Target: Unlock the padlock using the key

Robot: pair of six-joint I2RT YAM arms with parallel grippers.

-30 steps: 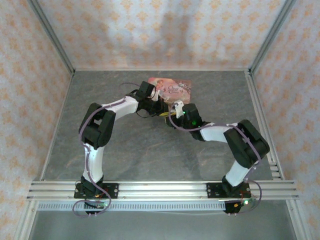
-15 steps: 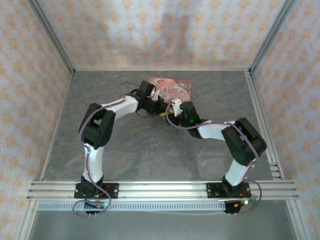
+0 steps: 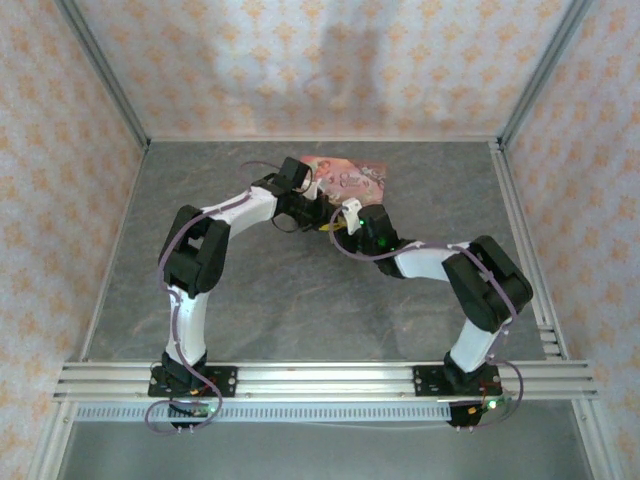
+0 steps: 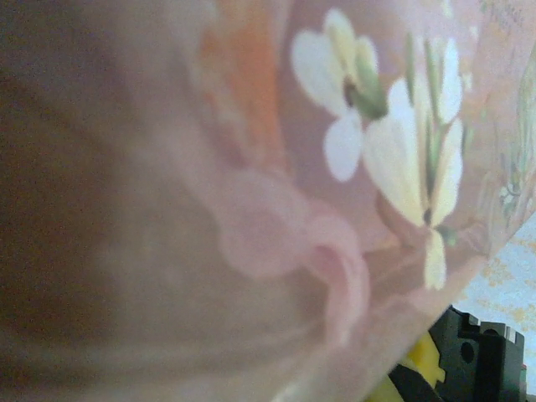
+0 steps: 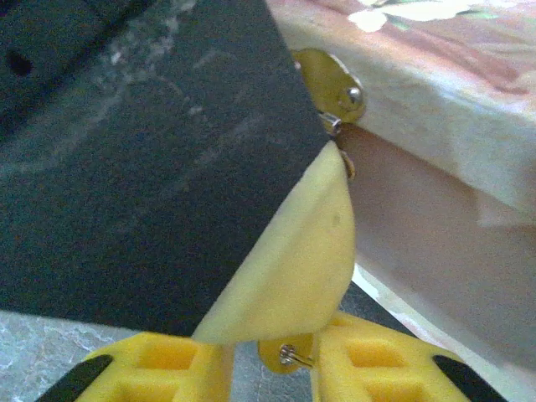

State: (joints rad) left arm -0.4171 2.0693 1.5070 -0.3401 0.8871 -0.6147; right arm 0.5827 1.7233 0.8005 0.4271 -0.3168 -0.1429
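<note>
Well, both my arms meet at the pink tin (image 3: pixel 357 176) at the back of the bench (image 3: pixel 290 310). My left jaws are clenched, right up close to its flowery lid. I cannot tell if my right jaws are gripping; a tiny gold bit (image 5: pixel 287 355) sits between them. The padlock and key are too hidden for me to place.

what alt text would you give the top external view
Two robot arms, the left arm and the right arm, reach from a metal rail at the near edge of a grey table and meet at a pink picture-lidded tin toward the back. Patterned orange-and-white walls enclose the table on three sides.
</note>
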